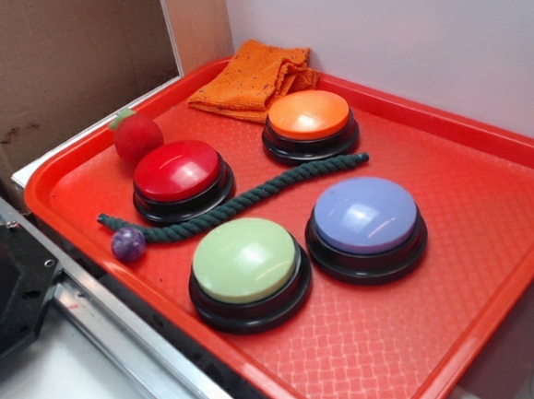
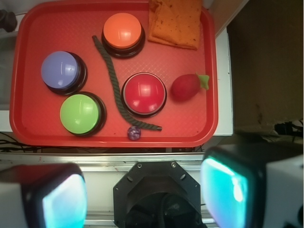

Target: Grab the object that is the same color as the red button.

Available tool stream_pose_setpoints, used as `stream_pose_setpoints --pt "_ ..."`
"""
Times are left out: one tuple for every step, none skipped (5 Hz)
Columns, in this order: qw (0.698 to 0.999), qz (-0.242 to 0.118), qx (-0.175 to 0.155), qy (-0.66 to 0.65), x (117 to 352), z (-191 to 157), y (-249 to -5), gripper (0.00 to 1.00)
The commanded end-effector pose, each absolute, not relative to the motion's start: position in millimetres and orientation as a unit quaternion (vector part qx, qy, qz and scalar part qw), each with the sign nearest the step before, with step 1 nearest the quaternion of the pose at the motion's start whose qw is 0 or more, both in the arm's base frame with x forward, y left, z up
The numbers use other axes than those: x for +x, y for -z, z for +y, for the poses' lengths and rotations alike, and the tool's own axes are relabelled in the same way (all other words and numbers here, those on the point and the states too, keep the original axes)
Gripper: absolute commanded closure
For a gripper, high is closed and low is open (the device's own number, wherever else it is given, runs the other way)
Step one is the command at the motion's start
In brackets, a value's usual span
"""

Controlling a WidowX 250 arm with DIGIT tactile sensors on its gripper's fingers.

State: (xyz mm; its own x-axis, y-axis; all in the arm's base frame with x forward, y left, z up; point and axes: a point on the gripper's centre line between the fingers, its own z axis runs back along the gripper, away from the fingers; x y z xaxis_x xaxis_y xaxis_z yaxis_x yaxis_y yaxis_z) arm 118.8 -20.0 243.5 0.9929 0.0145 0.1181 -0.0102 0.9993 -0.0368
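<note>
**Hovering above the tray, fingers wide**

We see the gripper (image 2: 145,190) high over the near edge of the red tray (image 2: 28,118), fingers (image 2: 64,199) spread wide, holding nothing. Fuzzy red ball (image 1: 138,137) with green patch lies on the tray just beside the red button (image 1: 181,176). Dark rope (image 1: 249,196) winds between the buttons; purple ball (image 1: 128,244) sits near its end.

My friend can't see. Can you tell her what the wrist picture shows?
A red tray seen from above holds four dome buttons: orange, purple, green, red. A fuzzy red ball lies beside the red one.
</note>
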Motion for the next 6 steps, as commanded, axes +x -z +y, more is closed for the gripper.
stream_pose_setpoints --pt "0.998 -0.059 -0.018 -0.006 118.8 -20.0 -243.5 0.0" --pt "0.993 -0.047 -0.013 -0.105 134.1 -6.5 -228.5 0.0" --pt "0.981 -0.049 -0.026 -0.184 145.6 3.2 -210.4 0.0" --pt "0.961 -0.047 -0.015 -0.272 156.9 14.1 -190.2 0.0" --pt "0.921 -0.076 -0.035 -0.379 170.2 29.7 -158.2 0.0" --pt "0.895 -0.09 -0.034 -0.436 174.3 42.5 -140.5 0.0"
